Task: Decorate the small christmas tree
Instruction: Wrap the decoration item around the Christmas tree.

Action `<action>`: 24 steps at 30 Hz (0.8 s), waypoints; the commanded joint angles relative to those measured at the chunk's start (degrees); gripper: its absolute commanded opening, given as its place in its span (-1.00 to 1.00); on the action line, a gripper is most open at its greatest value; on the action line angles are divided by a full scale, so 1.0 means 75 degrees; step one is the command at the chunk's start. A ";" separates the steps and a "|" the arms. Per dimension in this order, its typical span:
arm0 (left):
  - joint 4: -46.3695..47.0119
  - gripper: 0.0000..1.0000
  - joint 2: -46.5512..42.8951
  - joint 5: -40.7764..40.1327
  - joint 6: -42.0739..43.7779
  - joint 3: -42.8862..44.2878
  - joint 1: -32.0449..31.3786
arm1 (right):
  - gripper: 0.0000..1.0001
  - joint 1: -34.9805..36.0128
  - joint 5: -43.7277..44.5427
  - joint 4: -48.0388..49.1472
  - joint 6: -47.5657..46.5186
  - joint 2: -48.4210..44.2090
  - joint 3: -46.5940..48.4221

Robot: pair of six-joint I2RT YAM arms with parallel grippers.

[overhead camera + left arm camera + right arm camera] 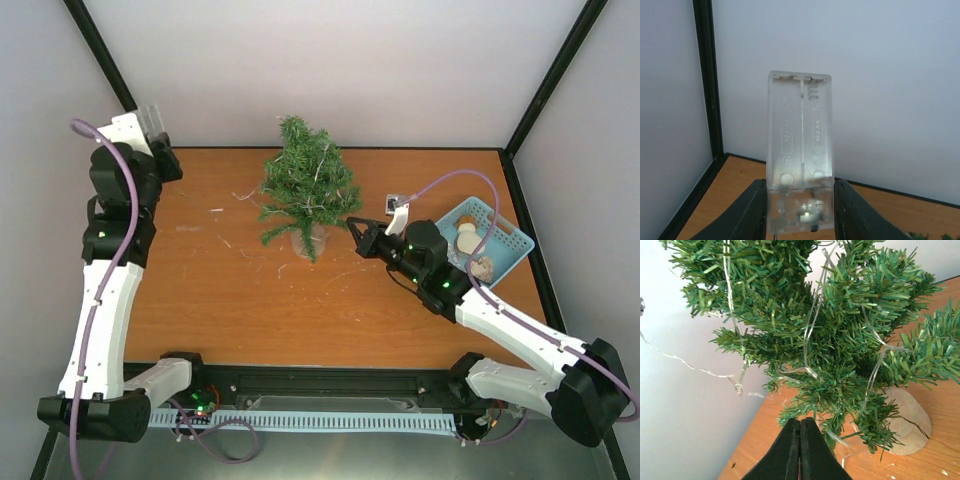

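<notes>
The small christmas tree (305, 185) stands at the back middle of the table on a pale round base (907, 425). A thin silvery light wire (730, 290) is draped through its branches (840, 330) and trails left. My left gripper (150, 128) is raised at the far left corner, shut on a clear plastic battery box (800, 140) held upright between its fingers (747, 210). My right gripper (352, 222) is shut, its tips (801, 421) just below the tree's lowest right branches; I cannot tell if wire is pinched in it.
A blue basket (512, 247) with pale ornaments (466, 238) sits at the right edge, behind my right arm. The small dark square item (393, 203) right of the tree is my right wrist camera. Loose wire strands (240, 195) lie on the table left of the tree. Black frame posts stand in both back corners.
</notes>
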 commanded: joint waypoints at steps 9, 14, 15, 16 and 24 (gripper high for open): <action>-0.0797 -0.90 -0.0184 0.1994 0.0104 0.1845 0.0086 | -0.65 0.0001 -0.0864 -0.1113 -0.1949 -0.0043 0.0550; -0.1129 -0.90 -0.0250 0.3085 -0.0093 0.2274 0.0097 | -0.42 0.0018 -0.1006 -0.2405 -0.4009 -0.0041 0.1356; -0.1152 -0.90 -0.0269 0.3440 -0.0173 0.2271 0.0097 | -0.41 0.0045 -0.1081 -0.2448 -0.4322 -0.0061 0.1495; -0.1165 -0.90 -0.0310 0.3767 -0.0244 0.2248 0.0094 | -0.41 0.0116 -0.1155 -0.2425 -0.4587 -0.0099 0.1653; -0.0505 -0.90 -0.0995 0.5978 -0.0954 0.1206 0.0092 | 0.04 0.0778 -0.1145 -0.2099 -0.4871 0.0700 0.3945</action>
